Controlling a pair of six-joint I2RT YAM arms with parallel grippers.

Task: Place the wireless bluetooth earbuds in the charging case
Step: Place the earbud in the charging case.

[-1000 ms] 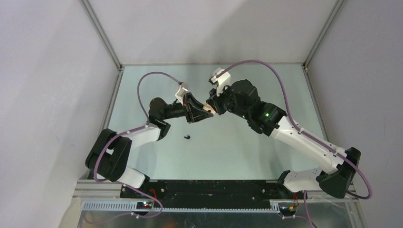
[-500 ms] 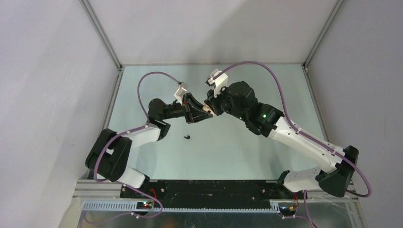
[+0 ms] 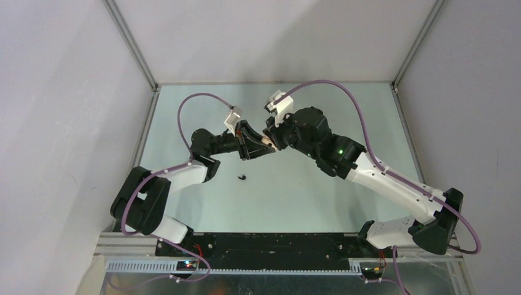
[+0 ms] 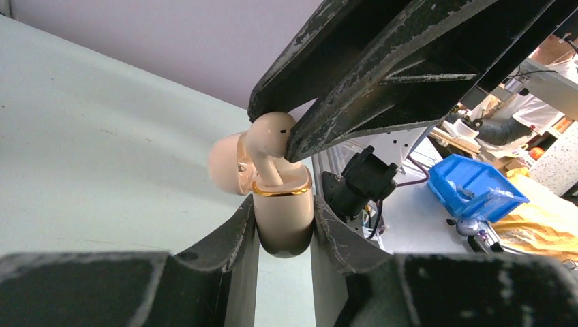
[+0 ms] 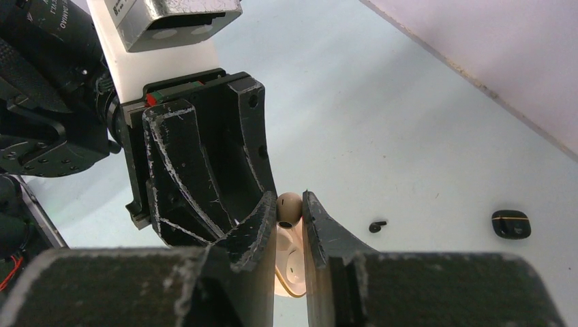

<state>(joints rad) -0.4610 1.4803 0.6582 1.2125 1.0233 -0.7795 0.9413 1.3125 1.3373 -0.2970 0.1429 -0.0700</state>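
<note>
Now, left gripper: we find its jaws narrowed on the charging case, with one finger pressed to each side of the body.
Charging case: cream with a gold rim, held upright, its lid hinged open to one side. We judge it raised off the table.
Right gripper: directly above the case, jaws pinched narrow on the head of the cream earbud.
Cream earbud: we see its stem pointing down past the case's gold rim into the opening. The head stands above the rim, so it is not fully seated.
Black earbud: lying on the table, well apart from the case.
Black oval piece: on the table, farther from the case than the black earbud. We cannot tell what it is.
</note>
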